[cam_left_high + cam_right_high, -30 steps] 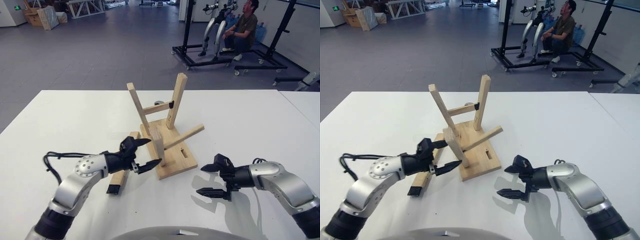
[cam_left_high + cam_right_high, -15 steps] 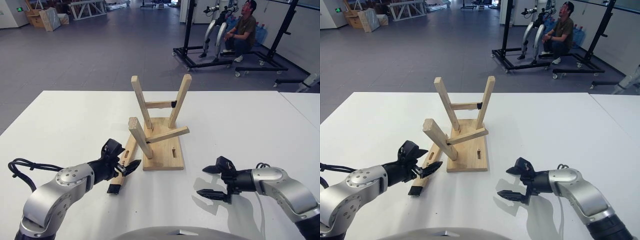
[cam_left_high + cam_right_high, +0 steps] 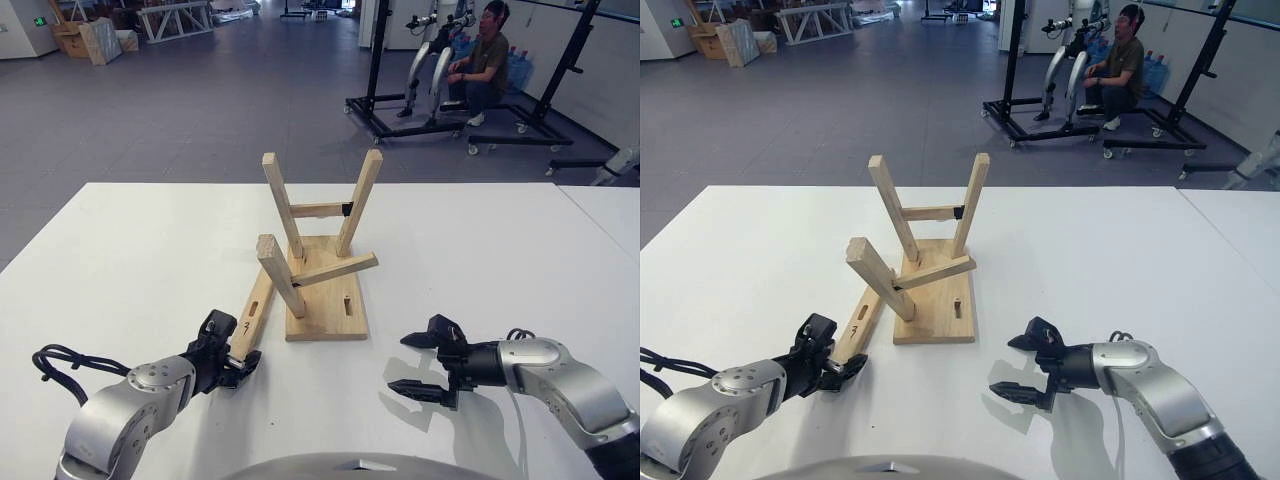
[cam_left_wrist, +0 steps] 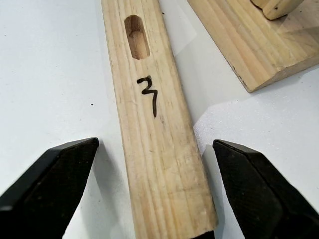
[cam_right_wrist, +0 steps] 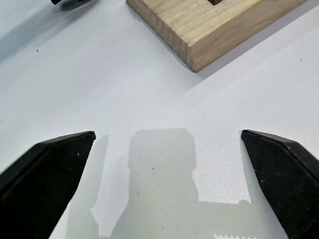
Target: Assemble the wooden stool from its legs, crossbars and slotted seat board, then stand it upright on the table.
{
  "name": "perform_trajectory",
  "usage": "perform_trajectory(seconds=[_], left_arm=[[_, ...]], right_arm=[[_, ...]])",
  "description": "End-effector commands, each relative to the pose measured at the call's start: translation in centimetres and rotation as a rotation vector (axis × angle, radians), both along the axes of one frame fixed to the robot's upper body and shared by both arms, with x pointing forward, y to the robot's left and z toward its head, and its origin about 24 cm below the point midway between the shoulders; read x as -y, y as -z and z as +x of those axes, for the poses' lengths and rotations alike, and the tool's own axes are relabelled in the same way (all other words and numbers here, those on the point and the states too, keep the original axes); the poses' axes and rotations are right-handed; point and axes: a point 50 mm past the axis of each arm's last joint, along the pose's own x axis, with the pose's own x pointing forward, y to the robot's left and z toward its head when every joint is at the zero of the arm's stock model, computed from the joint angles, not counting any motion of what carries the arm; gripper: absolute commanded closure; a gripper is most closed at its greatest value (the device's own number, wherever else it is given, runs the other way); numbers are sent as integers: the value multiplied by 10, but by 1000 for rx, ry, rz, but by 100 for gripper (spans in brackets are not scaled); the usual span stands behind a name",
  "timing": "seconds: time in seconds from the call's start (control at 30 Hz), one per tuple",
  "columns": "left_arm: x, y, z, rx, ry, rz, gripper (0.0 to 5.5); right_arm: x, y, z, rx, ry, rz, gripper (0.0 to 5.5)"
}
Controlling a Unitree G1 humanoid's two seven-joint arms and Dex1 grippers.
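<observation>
The slotted seat board [image 3: 335, 312] lies flat mid-table. Two legs [image 3: 283, 205] stand on its far end, joined by a crossbar [image 3: 318, 210]. A third leg [image 3: 278, 275] leans over the board's left side with a crossbar [image 3: 336, 268] running from it. A loose leg [image 4: 149, 114], slotted and marked with a 3, lies left of the board. My left gripper [image 3: 228, 356] is open, its fingers [image 4: 50, 189] on either side of that leg's near end without touching it. Right of the board, my right gripper [image 3: 422, 365] hangs open over bare table [image 5: 149, 99].
A black cable [image 3: 60, 360] from the left arm trails on the table's near left. A second white table [image 3: 610, 205] adjoins at the right. Wheeled black racks [image 3: 450, 110] stand on the floor beyond the far edge.
My left gripper drew back from the leaning leg to the loose leg's near end and lowered around it. The board with its legs turned and settled square. The right gripper hardly moved.
</observation>
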Motion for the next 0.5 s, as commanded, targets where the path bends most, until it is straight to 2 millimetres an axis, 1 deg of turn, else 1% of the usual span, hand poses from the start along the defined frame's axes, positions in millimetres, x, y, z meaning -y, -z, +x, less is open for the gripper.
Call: perform_trajectory(seconds=[0.03, 0.23, 0.37, 0.43, 0.5], left_arm=[[-1, 9, -4, -38, 3, 18, 175], [-7, 11, 2, -20, -27, 44, 255], [-10, 8, 6, 5, -44, 39, 322], [-10, 6, 9, 20, -50, 33, 343], [-12, 5, 11, 35, -59, 33, 344]], right_arm=[[-1, 7, -4, -41, 5, -14, 10], [-1, 7, -2, -39, 2, -16, 10], [-1, 7, -1, -37, 3, -17, 10], [-1, 7, -1, -37, 5, -18, 10], [0, 6, 0, -35, 6, -17, 10]])
